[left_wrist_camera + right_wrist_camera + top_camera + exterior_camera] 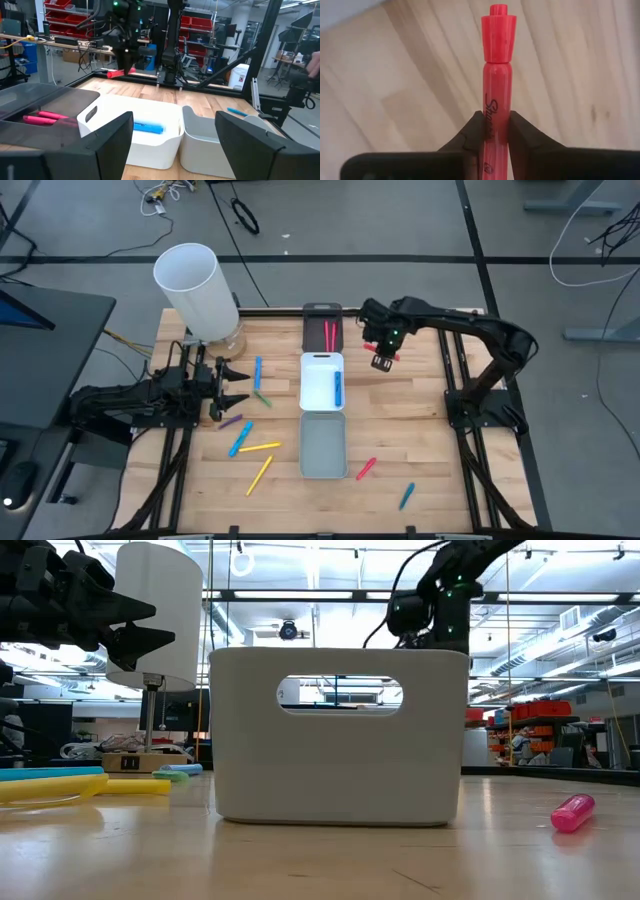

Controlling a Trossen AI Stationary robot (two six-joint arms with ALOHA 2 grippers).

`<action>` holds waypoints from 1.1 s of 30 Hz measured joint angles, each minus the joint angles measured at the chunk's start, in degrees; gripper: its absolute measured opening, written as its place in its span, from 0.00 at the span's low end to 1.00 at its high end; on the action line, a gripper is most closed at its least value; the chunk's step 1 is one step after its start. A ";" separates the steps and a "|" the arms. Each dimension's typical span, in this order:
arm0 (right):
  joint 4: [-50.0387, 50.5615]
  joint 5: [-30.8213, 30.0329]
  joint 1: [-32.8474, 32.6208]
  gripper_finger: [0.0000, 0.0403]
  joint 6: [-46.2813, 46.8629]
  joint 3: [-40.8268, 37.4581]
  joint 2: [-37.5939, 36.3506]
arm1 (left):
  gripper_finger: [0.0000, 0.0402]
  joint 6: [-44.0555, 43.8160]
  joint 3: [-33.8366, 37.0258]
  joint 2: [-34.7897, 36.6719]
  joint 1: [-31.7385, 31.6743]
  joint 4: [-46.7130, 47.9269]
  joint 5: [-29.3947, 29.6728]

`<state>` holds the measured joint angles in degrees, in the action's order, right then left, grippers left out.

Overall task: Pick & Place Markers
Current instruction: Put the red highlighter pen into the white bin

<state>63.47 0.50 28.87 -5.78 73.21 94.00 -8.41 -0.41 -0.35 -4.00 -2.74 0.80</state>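
My right gripper (383,358) hangs over the bare wood right of the white tray (310,394), shut on a red marker (497,75). My left gripper (243,385) hovers open near the table's left side, above loose markers: blue (258,371), green (263,397), purple (231,421), blue (240,441), yellow (258,447), yellow (260,473). A red marker (366,469) and a blue one (407,496) lie near the front right. Two red markers (328,335) lie in the black tray (310,315), and a blue one (338,387) in the white tray. My right gripper pinches the red marker's barrel (496,124) between its two fingers (470,135), near the middle of the marker. The capped end (498,35) sticks out beyond the fingertips. The marker (116,73) is lifted clear of the table and lies about level.
A grey tray (322,445) sits in line in front of the white one and fills the middle of the low view (340,735). A tall white cylinder (197,288) stands at the far left corner, close to my left arm. Bare wood lies right of the trays.
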 joint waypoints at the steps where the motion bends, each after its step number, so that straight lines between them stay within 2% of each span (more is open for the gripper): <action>1: 0.39 0.18 -0.45 0.13 2.29 0.00 -0.48 | 0.72 -0.01 0.00 0.01 -0.01 0.00 0.00; 11: 0.76 4.37 -6.04 0.13 31.43 0.02 -3.09 | 0.72 0.00 0.01 0.01 0.01 0.00 0.00; 18: -0.28 6.08 -10.38 0.13 48.33 0.66 -3.09 | 0.72 0.01 -0.01 -0.01 -0.01 0.00 0.00; 25: -2.15 6.48 -14.89 0.13 60.58 5.79 -3.07 | 0.72 0.01 0.01 0.01 0.01 0.00 0.00; 33: -4.07 6.44 -16.75 0.13 67.12 14.08 -0.52 | 0.72 0.01 0.01 -0.01 0.00 -0.02 0.00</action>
<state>59.40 6.94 12.12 61.34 87.29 93.49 -8.40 -0.40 -0.36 -4.00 -2.76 0.80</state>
